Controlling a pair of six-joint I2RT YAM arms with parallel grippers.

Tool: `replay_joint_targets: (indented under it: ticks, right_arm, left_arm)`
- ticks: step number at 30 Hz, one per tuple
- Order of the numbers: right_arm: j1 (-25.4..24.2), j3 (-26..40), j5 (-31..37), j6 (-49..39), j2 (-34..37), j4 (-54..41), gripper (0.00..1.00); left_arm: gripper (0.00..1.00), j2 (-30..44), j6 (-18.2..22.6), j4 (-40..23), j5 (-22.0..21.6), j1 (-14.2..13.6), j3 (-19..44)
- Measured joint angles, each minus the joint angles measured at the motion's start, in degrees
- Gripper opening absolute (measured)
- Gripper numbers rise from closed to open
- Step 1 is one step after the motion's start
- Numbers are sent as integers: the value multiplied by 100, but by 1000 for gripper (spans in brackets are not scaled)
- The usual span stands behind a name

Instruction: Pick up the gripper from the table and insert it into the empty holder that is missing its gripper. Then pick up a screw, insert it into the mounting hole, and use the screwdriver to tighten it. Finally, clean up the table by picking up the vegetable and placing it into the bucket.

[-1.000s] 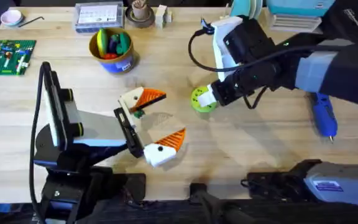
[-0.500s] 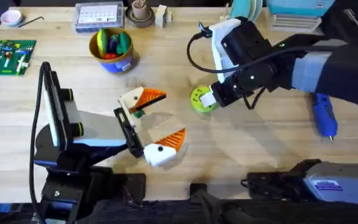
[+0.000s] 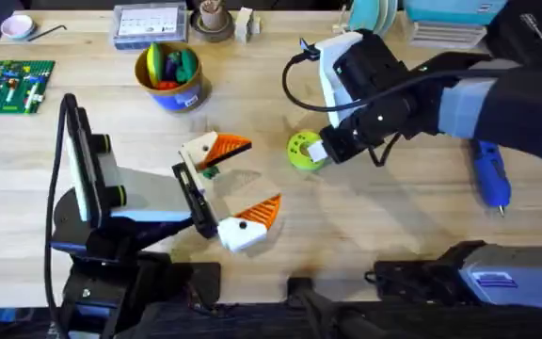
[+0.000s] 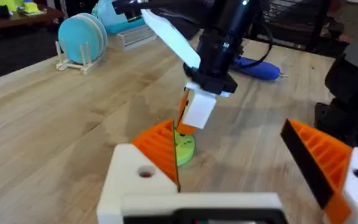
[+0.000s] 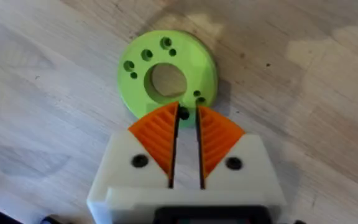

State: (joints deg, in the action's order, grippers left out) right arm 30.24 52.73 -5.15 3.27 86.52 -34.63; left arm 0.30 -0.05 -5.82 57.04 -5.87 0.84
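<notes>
- Right pincer (image 3: pixel 320 151) reaches in from the right side and sits low over the near edge of the lime green disc (image 3: pixel 299 151), which lies flat near the middle of the worktop (image 3: pixel 393 217).
- In the right wrist view the right pincer (image 5: pixel 184 115) is narrow: its orange ribbed pads (image 5: pixel 157 134) are almost together, with a thin slit between them.
- A small dark hole shows right at the tips, in the rim of the disc (image 5: pixel 166 62).
- The disc has a big centre hole and several small holes round it.
- Left pincer (image 3: pixel 260 174) is wide, with nothing in it. One orange finger is up by the far side and the other nearer the bases, both low over the worktop, left of the disc.
- The left wrist view looks between the spread fingers at the right pincer (image 4: pixel 191 118), which points down onto the disc (image 4: pixel 184 146).
- Vegetable (image 3: pixel 209 172): a small dark green thing on the worktop, just beside the left pincer's far finger and partly hidden.
- Bucket (image 3: pixel 169 71): upright at the far left-centre, with coloured toy pieces inside, well apart from both pincers.
- Screwdriver (image 3: pixel 489 174): the blue one, lying flat at the right, partly under the right arm and not touched. It also shows behind the right arm (image 4: pixel 257 67).
- Green circuit board (image 3: pixel 9 83) is at the far left edge, and the brown cup (image 3: pixel 213 21) is at the far edge.
</notes>
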Motion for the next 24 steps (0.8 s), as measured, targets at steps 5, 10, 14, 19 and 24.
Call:
replay_joint_targets:
  ticks: [5, 10, 14, 19, 24]
  right_arm:
    - [2, 0, -2, -3, 0, -7, 106]
    - [2, 0, -2, 0, 0, -7, 16]
    - [2, 1, 5, -29, -2, -54, 11]
    - [2, 138, 378, -91, -15, -527, 7]
    - [0, 444, 606, -292, -17, -877, 7]
  left_arm:
    - [993, 0, 0, 1, 2, 0, 0]
    - [993, 0, 0, 2, 2, 0, 0]
    - [993, 0, 0, 1, 2, 0, 0]
    - [993, 1, 0, 1, 2, 0, 0]
    - [993, 0, 0, 1, 2, 0, 0]
